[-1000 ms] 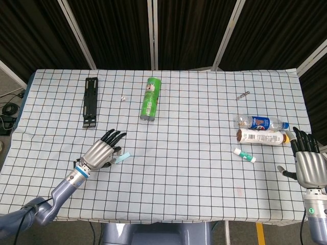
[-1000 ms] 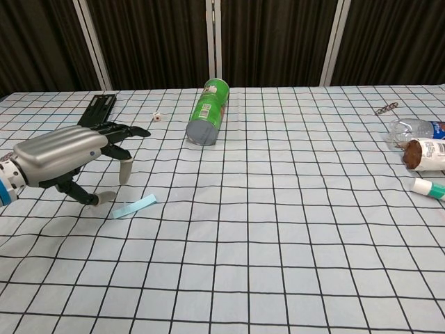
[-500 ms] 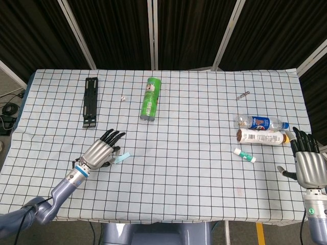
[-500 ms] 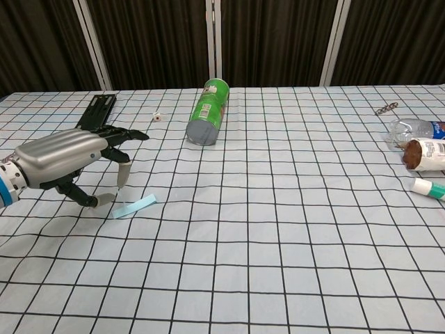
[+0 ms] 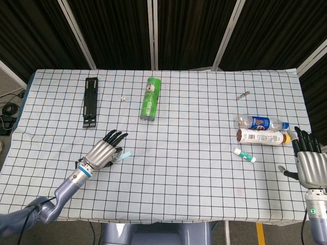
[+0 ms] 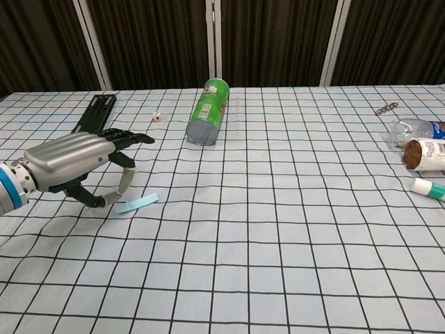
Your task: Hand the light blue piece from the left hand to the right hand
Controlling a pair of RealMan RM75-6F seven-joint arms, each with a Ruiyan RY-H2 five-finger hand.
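Note:
The light blue piece, a small flat strip, lies on the checked tablecloth at the front left. My left hand hovers low just to its left, palm down and fingers spread. The thumb and one fingertip reach down to the strip's left end, which still rests on the cloth. My right hand hovers level and open at the table's far right edge, holding nothing. It shows only in the head view.
A green can lies at the back centre, a black bracket at the back left. Two bottles, a small tube and a screw lie on the right.
My left hand has shifted slightly toward the light blue piece and lowered, bringing thumb and fingertip to its left end. The right hand has not moved.

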